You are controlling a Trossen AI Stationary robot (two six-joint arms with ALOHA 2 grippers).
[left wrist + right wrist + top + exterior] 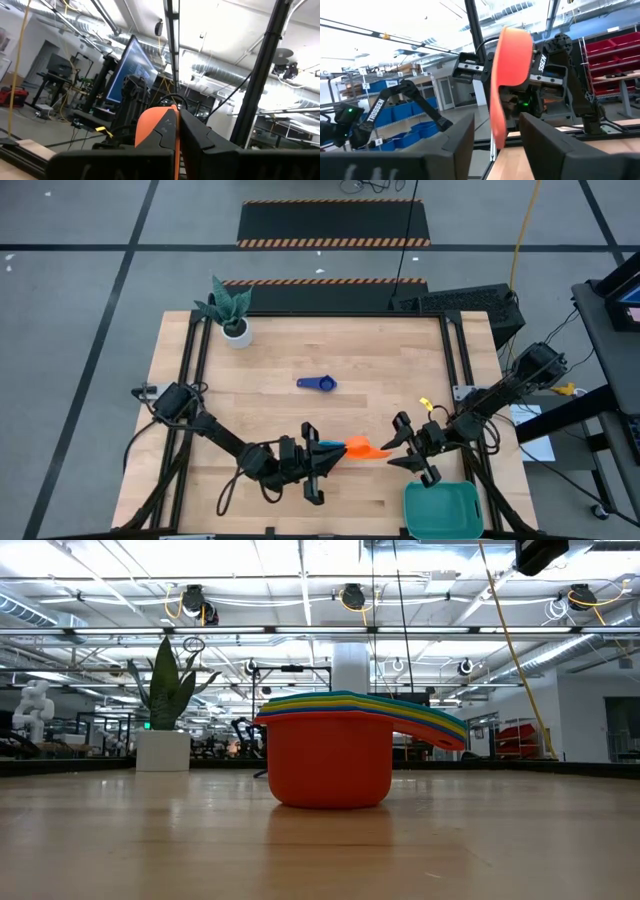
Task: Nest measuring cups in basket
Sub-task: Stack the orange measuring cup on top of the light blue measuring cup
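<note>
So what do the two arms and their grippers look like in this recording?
Both arms are dark, jointed and slim, with black cables looping along them. The left gripper and right gripper each have two flat black fingers. White TROSSEN lettering marks one arm in the right wrist view.

Cups mid-table and up front, bin sitting at the near right corner.
On the pale wooden table point(300, 345), a white pot with a spiky green plant point(237, 330) is standing at the far left corner, and a lone navy plastic measuring cup point(318, 384) is lying near the middle. Nearer the front, an orange-bottomed stack of nested plastic measuring cups point(360, 448) is held above the table by the left gripper point(330, 452) on its left, with the right gripper point(400, 445) on its right. The teal rectangular plastic basket point(412, 505) is sitting just in front of the right gripper, at the front edge.
</note>
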